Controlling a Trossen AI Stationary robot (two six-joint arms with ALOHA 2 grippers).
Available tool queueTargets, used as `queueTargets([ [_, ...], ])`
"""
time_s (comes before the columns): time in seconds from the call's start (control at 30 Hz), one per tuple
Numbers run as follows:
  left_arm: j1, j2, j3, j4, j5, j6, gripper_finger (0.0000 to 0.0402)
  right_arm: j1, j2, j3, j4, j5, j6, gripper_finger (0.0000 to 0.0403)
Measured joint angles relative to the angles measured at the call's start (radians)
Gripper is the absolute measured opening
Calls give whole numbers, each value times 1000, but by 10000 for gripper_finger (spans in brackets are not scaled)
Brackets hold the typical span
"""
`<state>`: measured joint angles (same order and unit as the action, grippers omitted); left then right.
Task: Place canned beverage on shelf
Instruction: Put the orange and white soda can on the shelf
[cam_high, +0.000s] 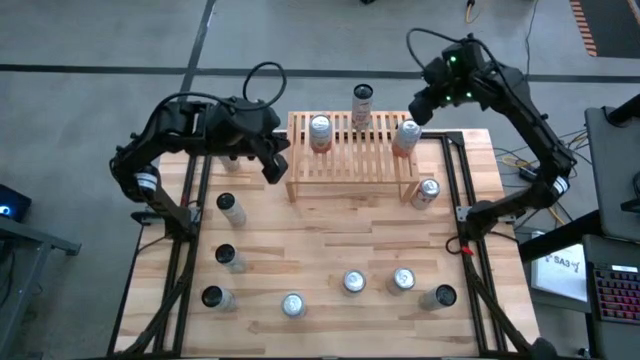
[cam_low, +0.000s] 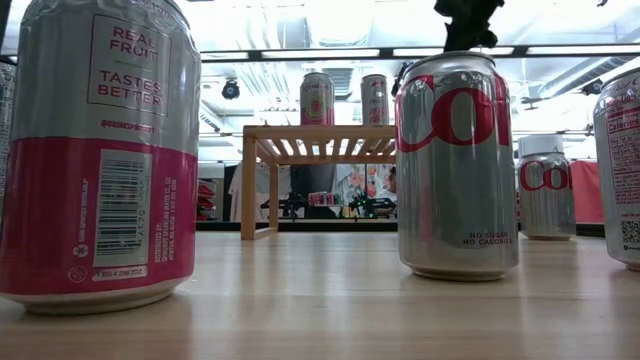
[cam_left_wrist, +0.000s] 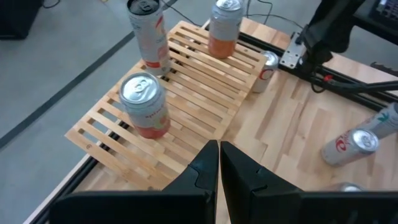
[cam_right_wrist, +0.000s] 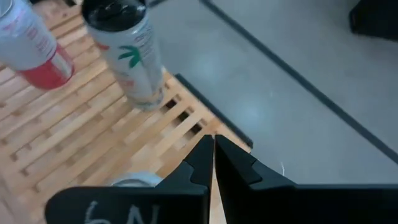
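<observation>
- The left gripper (cam_high: 272, 165) is clenched with its fingers pressed together on nothing; it hangs just off the left end of the shelf (cam_high: 352, 160).
- The right gripper (cam_high: 421, 108) is likewise closed and empty, above the shelf's right rear corner.
- The shelf stands at the table's (cam_high: 330, 250) far edge and carries three upright cans: a pink can (cam_high: 319, 132) near its left rear, a tall slim can (cam_high: 362, 104) at its rear edge, an orange can (cam_high: 406, 137) toward its right end.
- A silver-and-red can (cam_high: 425, 192) stands on the table beside the shelf's right front leg.
- More cans (cam_high: 352, 282) stand along the table's near and left edges.
</observation>
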<state>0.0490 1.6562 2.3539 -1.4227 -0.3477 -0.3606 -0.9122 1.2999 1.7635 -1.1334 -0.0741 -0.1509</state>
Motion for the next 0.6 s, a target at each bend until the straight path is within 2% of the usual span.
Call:
queueTargets([
  [0.1,-23,0,0,0,-1,-13,0,-48,-30,-46,45,-82,-37,9],
  [0.3,-44,0,0,1,-5,-50,0,-143,-97,-203,164,-363,-48,9],
  [0.5,-46,0,0,1,-8,-69,0,-159,-149,-382,326,-474,-51,9],
  [0.6,-46,0,0,1,-8,-76,0,-169,-163,-451,396,-487,-54,9],
])
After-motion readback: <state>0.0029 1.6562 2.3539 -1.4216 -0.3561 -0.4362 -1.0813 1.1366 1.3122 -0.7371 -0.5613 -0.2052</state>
